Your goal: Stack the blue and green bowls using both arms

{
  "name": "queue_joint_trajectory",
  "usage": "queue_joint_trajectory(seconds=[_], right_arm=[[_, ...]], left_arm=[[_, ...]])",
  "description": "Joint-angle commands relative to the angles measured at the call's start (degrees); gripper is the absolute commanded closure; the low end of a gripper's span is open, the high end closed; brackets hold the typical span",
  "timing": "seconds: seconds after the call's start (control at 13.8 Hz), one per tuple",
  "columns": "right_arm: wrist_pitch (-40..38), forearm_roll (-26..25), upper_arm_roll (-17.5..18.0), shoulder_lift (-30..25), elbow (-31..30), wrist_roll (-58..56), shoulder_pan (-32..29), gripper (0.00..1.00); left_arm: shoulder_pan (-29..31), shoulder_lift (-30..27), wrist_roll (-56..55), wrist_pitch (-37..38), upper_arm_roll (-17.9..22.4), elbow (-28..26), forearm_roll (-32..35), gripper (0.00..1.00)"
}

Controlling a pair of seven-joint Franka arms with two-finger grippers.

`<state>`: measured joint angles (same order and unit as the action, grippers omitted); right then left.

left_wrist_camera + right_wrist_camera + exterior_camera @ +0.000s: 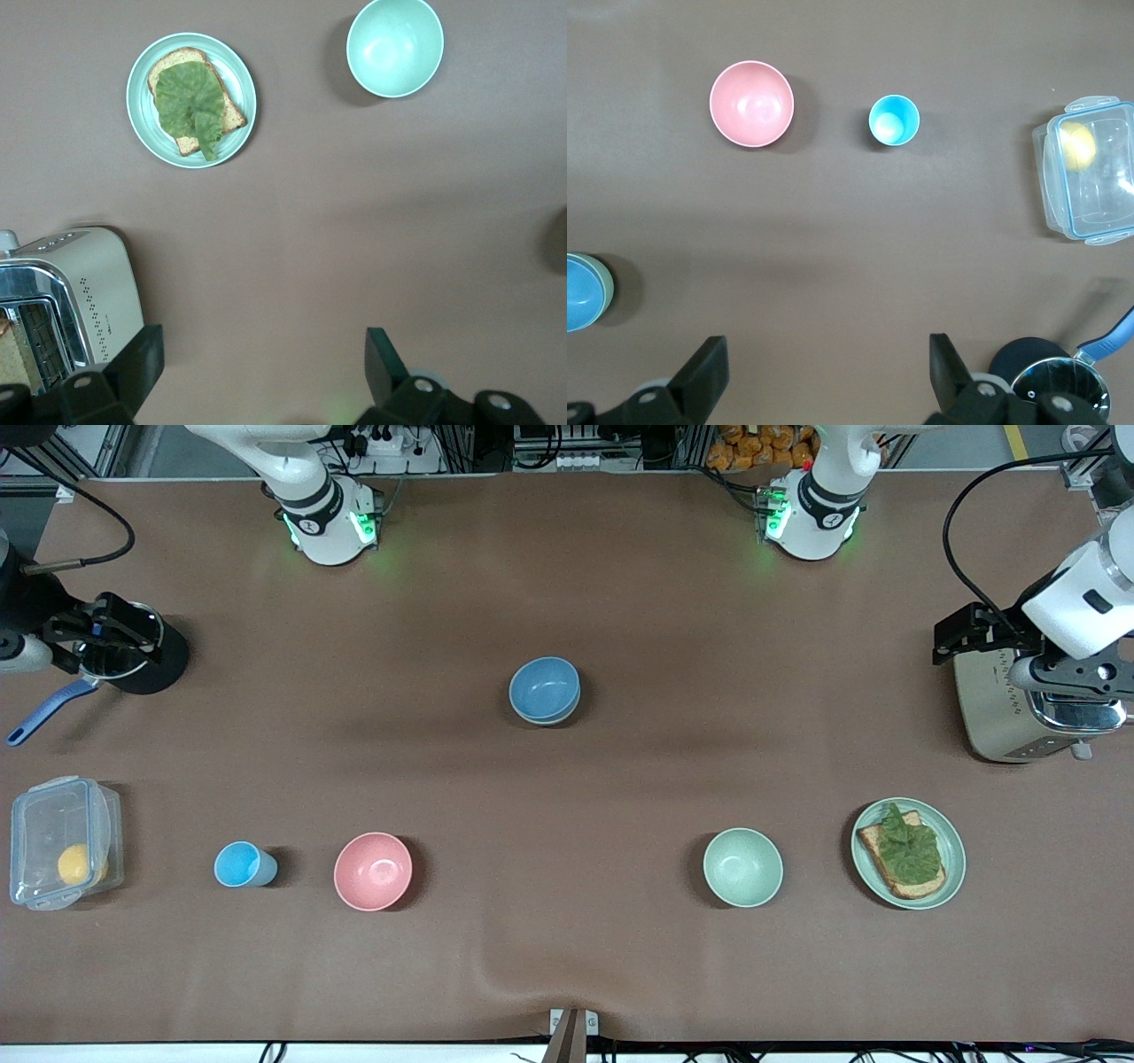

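Note:
The blue bowl (542, 685) sits nested inside a green bowl (560, 716) at the table's middle; only a thin green edge shows under it. The stack also shows in the right wrist view (579, 304). A second look-alike green bowl (742, 866) stands alone nearer the front camera, toward the left arm's end, and shows in the left wrist view (394, 44). My left gripper (973, 636) is open and empty, up over the toaster (1010, 713); it also shows in the left wrist view (261, 372). My right gripper (106, 633) is open and empty over a black pot (151, 664); it also shows in the right wrist view (828, 372).
A green plate (955, 857) with toast and lettuce stands beside the lone green bowl. A pink bowl (373, 871), a light-blue cup (241, 864) and a clear lidded box (62, 841) line up toward the right arm's end. A blue pan handle (40, 722) sticks out by the pot.

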<state>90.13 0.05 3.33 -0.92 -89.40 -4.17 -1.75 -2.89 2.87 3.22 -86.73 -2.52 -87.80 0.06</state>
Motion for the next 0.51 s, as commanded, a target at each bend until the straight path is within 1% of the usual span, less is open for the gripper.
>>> queue_joint_trajectory(seconds=[0.0,0.15,0.44], right_arm=[[-0.7,-1.2,-0.2,0.3,1.1,-0.7,0.1,0.0],[-1.3,-1.2,-0.4,0.3,1.1,-0.8,-0.2,0.0],[-1.5,-1.2,-0.4,0.3,1.1,-0.8,-0.4,0.0]], left_arm=[[0.9,-0.6,-1.7,0.1,-0.6,-0.2,0.0,0.0],[0.5,-0.3,-8.5,0.1,-1.0,0.2,0.4,0.0],[1.0,-1.1,-6.5,0.1,-1.0,-0.2,0.7,0.0]])
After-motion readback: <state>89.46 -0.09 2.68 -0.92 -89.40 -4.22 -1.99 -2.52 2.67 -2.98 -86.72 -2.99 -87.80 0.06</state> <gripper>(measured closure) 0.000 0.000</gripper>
